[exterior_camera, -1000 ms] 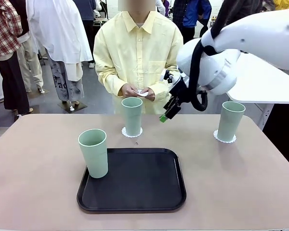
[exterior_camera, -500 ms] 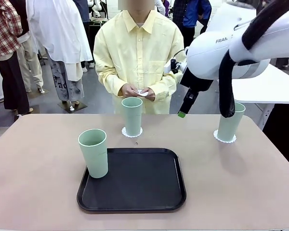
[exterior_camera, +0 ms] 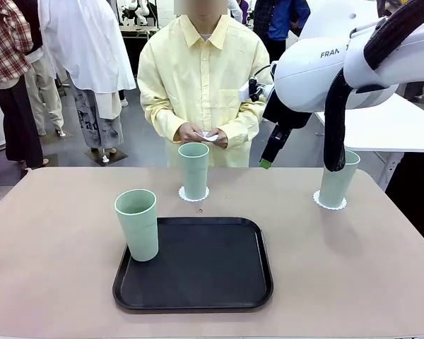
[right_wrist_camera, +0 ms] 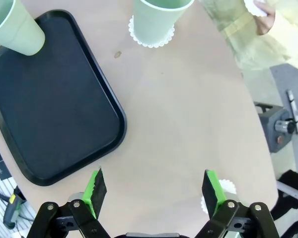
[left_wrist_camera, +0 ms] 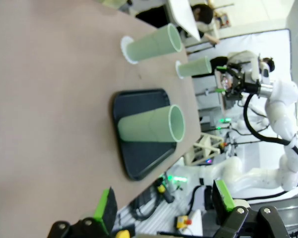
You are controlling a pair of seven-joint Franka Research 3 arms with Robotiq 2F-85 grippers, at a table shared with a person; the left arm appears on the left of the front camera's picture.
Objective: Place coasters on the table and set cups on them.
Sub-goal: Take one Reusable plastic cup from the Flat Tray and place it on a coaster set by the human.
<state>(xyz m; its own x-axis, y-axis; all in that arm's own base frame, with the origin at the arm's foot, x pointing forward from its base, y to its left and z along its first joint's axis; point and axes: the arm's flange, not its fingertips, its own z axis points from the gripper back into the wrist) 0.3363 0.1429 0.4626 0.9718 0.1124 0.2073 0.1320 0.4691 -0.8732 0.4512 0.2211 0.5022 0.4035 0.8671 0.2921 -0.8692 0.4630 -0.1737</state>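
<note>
Right pincer [right_wrist_camera: 154,191]: jaws wide, empty — raised over the table [exterior_camera: 353,268] between two served cups.
Left pincer [left_wrist_camera: 164,206]: jaws wide, empty.
Served cups: centre cup [exterior_camera: 193,169] and right cup [exterior_camera: 339,185], each on a doily coaster [exterior_camera: 193,195].
Third cup [exterior_camera: 137,224]: on the black tray [exterior_camera: 198,265], down-left of the right pincer — coasterless, so likely waiting.
Last coaster: seemingly the white piece [exterior_camera: 209,135] in the person's hands [exterior_camera: 189,132], beyond the pincer.
Obstacle: centre cup, beside any leftward reach.

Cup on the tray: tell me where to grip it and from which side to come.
Probably best around the wall of the cup just below the rim, coming level from the left: it stands upright at the left edge of the tray, tapering downward, with bare table beside it.
</note>
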